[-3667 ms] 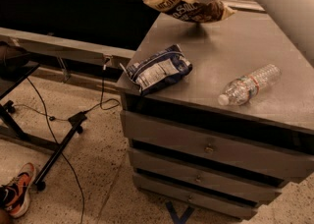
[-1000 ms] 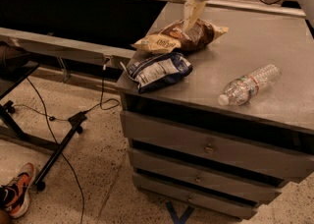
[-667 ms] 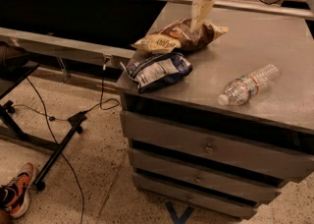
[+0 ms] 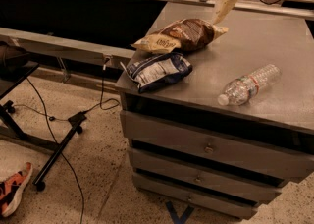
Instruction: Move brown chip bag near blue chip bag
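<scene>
The brown chip bag [image 4: 180,34] lies on the grey cabinet top [image 4: 274,36] near its left edge, dark brown in the middle with tan ends. The blue chip bag [image 4: 158,70] lies right in front of it at the front left corner, and the two bags almost touch. My gripper [image 4: 222,8] hangs from the arm at the top of the view, just above and behind the right end of the brown bag. It holds nothing that I can see.
A clear plastic water bottle [image 4: 249,84] lies on its side at the right front of the cabinet top. Drawers [image 4: 211,147] run below it. On the floor at left are a black stand [image 4: 59,152], cables and an orange shoe [image 4: 12,188].
The brown bag came down from the back of the cabinet top to rest beside the blue bag. Over the last second my gripper has drawn up and to the right, away from the brown bag.
</scene>
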Robot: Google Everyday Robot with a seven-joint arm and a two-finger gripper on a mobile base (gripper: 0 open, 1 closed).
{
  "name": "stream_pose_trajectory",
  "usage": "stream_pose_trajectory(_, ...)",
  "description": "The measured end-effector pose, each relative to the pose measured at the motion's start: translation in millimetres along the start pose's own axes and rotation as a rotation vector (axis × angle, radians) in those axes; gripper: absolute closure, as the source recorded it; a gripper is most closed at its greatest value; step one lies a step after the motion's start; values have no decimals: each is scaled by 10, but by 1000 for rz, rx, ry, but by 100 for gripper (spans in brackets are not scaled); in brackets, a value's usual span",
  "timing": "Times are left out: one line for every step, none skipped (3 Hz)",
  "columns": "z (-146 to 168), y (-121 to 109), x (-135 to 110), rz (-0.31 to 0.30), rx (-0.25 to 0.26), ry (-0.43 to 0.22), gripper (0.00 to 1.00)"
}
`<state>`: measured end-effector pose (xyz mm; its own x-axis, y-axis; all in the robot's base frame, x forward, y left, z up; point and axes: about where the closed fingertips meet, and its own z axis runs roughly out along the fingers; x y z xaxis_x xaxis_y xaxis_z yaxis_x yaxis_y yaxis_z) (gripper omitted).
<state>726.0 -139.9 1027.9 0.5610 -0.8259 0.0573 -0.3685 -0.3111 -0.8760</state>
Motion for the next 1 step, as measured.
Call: stream_pose_trajectory(1, 0, -1, 0, 0, 0, 0)
